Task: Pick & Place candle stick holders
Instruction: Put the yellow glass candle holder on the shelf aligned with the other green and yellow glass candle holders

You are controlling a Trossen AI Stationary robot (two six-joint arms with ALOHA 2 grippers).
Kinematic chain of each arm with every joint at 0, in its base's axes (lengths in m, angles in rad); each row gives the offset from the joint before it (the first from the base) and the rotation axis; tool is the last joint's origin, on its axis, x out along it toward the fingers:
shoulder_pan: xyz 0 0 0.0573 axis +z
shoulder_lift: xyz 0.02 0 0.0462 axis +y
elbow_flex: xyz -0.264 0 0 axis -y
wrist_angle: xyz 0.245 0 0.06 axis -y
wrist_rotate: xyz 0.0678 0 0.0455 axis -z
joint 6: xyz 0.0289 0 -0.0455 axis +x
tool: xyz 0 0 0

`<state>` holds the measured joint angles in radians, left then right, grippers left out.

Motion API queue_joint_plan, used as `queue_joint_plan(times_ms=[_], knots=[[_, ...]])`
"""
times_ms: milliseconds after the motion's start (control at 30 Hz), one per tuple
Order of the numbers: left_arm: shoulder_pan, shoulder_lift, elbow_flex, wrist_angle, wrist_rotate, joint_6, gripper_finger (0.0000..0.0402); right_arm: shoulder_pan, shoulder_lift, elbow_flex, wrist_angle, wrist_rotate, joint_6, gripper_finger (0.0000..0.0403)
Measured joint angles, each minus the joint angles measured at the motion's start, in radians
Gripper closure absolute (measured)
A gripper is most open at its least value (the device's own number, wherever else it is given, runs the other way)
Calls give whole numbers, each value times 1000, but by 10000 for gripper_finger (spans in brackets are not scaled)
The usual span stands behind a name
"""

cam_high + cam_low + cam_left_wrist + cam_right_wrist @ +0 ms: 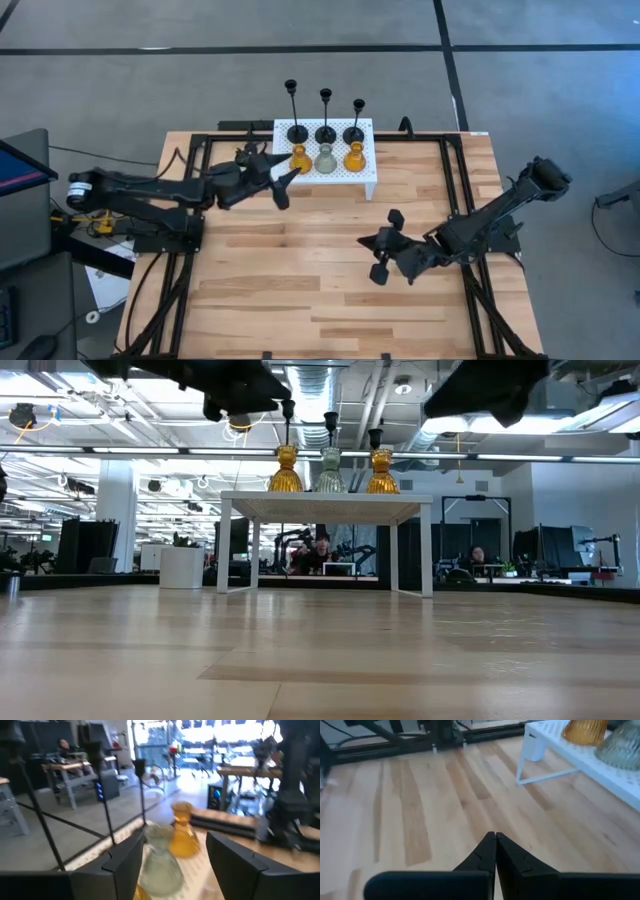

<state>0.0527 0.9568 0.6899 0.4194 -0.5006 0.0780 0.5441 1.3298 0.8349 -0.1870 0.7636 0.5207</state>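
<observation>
A white perforated stand (366,176) rests on its legs at the table's far middle. Three black thin-stemmed candle stick holders (326,133) stand on their round bases along its back. In front of them stand an amber glass holder (299,158), a clear-grey one (326,160) and a second amber one (354,157). My left gripper (290,187) hovers open at the stand's left front corner, beside the left amber holder; its wrist view shows the clear holder (159,862) and an amber one (183,837) ahead of the fingers (125,862). My right gripper (383,257) is shut over the table's middle right, holding nothing (495,836).
Dark frame rails (452,190) run along the table's sides and far edge. A monitor (20,175) stands beyond the left edge. Bare wood (290,280) lies between the two arms and toward the near edge. In the low view a white pot (180,566) shows left of the stand.
</observation>
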Motion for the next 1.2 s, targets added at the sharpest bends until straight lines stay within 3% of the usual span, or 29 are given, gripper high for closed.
queue_joint_plan(times_ms=[167, 500, 633, 767, 1033, 1200], knots=[[-56, -41, 0, -115, 0, 0, 227, -35, 79, 2, 166, 17, -143, 403], [-134, -103, 1, -294, 1, 81, 390, -167, 322, 0, 683, 105, -394, 403], [-175, -143, 1, -372, -23, 84, 395, -233, 413, 6, 956, 122, -505, 403], [-228, -163, 0, -407, -121, 125, 398, -301, 514, 52, 1133, 139, -605, 403], [-348, -164, -41, -405, -367, 161, 397, -395, 669, 234, 1151, 169, -659, 403], [-388, -164, -74, -405, -450, 162, 398, -422, 688, 331, 1132, 232, -781, 403]])
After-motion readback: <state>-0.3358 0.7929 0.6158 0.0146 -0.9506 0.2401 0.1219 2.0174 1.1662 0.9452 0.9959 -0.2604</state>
